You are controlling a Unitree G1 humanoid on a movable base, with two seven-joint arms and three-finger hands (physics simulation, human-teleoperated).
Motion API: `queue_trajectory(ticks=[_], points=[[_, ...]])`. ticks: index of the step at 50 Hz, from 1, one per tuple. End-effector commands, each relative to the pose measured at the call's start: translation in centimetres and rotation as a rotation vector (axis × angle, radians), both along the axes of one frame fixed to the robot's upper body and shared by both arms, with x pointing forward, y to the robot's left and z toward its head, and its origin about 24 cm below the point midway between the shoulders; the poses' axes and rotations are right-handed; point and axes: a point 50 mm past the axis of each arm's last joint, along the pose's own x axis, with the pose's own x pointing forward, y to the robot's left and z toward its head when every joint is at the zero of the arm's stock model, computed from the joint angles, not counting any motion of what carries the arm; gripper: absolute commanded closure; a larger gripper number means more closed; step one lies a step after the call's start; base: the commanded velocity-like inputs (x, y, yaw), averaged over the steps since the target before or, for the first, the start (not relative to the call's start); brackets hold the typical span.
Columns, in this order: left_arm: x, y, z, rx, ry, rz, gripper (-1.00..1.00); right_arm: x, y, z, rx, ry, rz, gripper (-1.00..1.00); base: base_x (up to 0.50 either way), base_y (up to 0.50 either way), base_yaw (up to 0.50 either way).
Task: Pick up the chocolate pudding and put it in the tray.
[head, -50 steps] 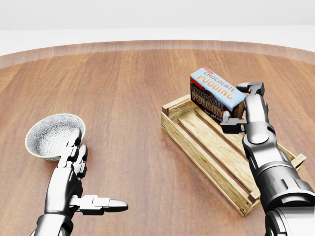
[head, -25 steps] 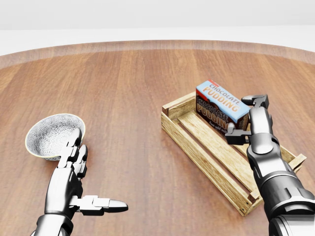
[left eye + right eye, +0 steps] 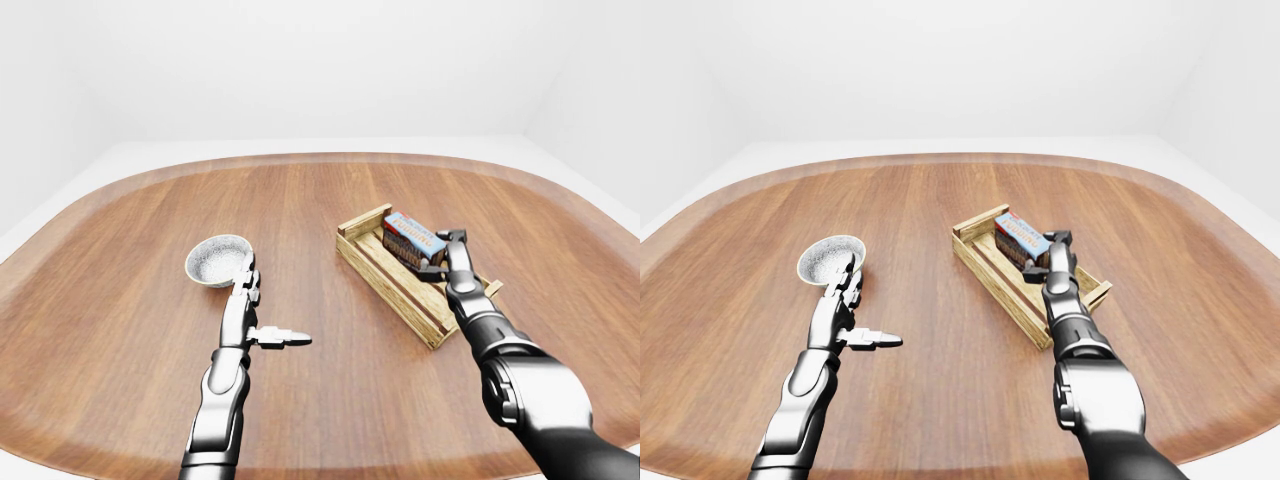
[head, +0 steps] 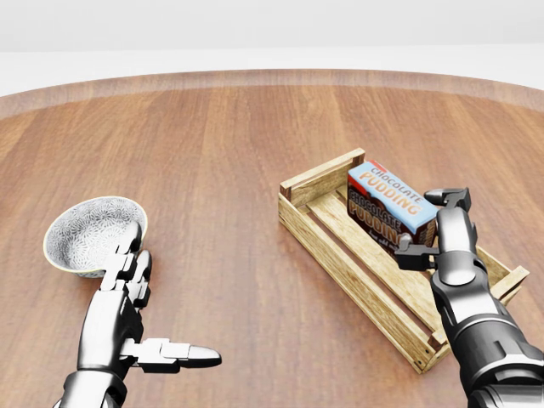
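Chocolate pudding hangs just above the wooden tray, the right hand (image 4: 433,228) pinching it, left hand (image 4: 127,293) spread.

All 3 cameras sit on the robot's head, looking down over its arms at the wooden table (image 3: 320,200). The head view is closest; both eye views share the whole tabletop, slightly offset sideways.

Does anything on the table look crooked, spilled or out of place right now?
Nothing spilled or damaged. The chocolate pudding box hangs tilted over the top end of the tray, held by the right hand. The bowl stands upright.
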Motion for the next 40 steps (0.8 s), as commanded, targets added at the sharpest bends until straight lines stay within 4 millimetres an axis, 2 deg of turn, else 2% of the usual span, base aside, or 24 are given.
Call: queue_trajectory(ticks=[1, 29, 40], points=[[0.2, 0.2, -0.4, -0.033, 0.027, 0.007, -1.0, -0.5, -0.3, -0.7, 0.034, 0.012, -0.033, 1.0, 0.0, 0.0, 0.0], [0.2, 0.2, -0.4, -0.032, 0.027, 0.006, -1.0, -1.2, -0.4, -1.8, 0.025, 0.046, -0.041, 1.0, 0.0, 0.0, 0.0], [0.1, 0.2, -0.3, -0.032, 0.026, 0.005, -1.0, -2.0, -0.4, -3.1, 0.018, 0.084, -0.046, 1.0, 0.0, 0.0, 0.0]])
